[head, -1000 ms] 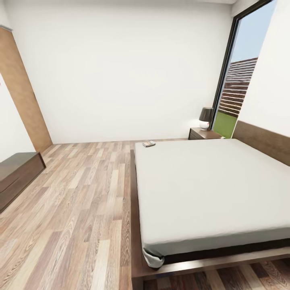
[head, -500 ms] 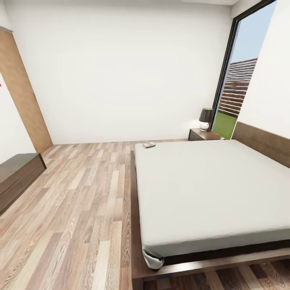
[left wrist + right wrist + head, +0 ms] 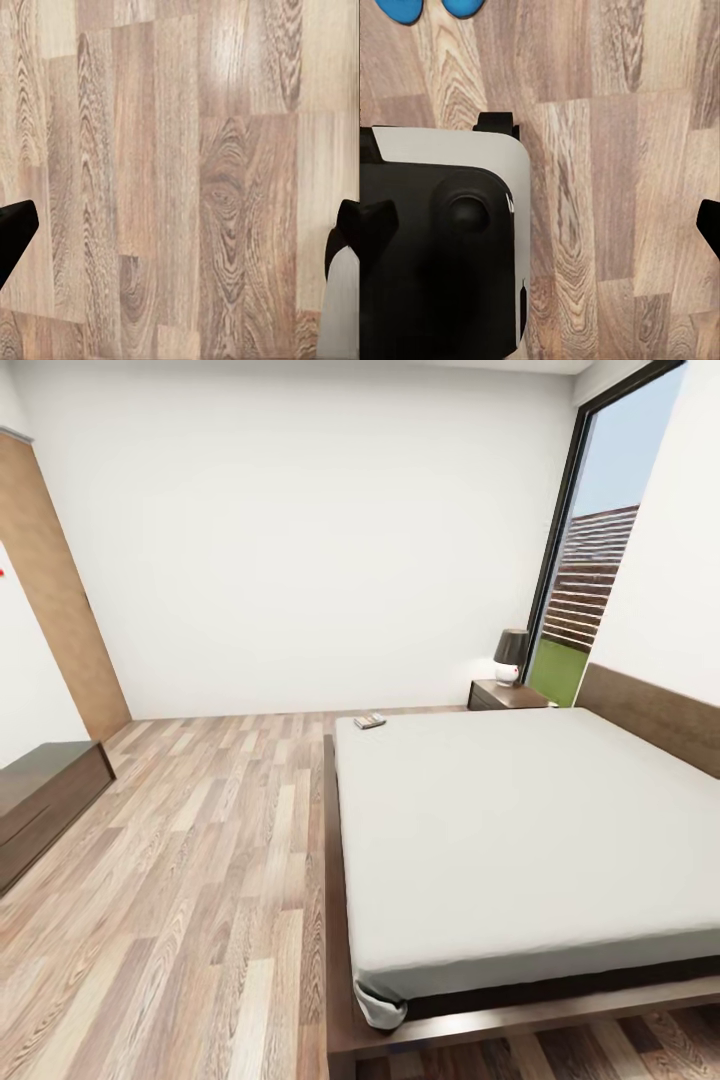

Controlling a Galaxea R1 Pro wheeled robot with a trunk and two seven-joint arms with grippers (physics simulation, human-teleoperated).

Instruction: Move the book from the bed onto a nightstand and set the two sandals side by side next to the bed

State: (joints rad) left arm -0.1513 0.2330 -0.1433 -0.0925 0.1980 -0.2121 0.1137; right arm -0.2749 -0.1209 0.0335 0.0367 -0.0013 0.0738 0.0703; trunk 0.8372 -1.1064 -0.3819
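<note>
- While the robot stands off the foot corner of the bed (image 3: 520,830), the book (image 3: 369,720) lies flat at the mattress's far left corner, well apart from both arms.
- Its long axis seems to run slantwise to the bed edge, though it is small here.
- A nightstand (image 3: 508,694) with a lamp (image 3: 511,654) stands beyond, by the headboard.
- Left fingers (image 3: 16,229) are spread wide over bare floor (image 3: 180,180), holding nothing.
- Right fingers (image 3: 709,219) look wide, empty; sandals (image 3: 429,8) lie on the floor near them, so the right arm is nearer those.

We see a matt grey cloth mattress (image 3: 520,830) on a dark wood bed base (image 3: 338,1000). Floor (image 3: 200,840) is grained wood plank, nightstand (image 3: 505,694) glossy brown wood.
</note>
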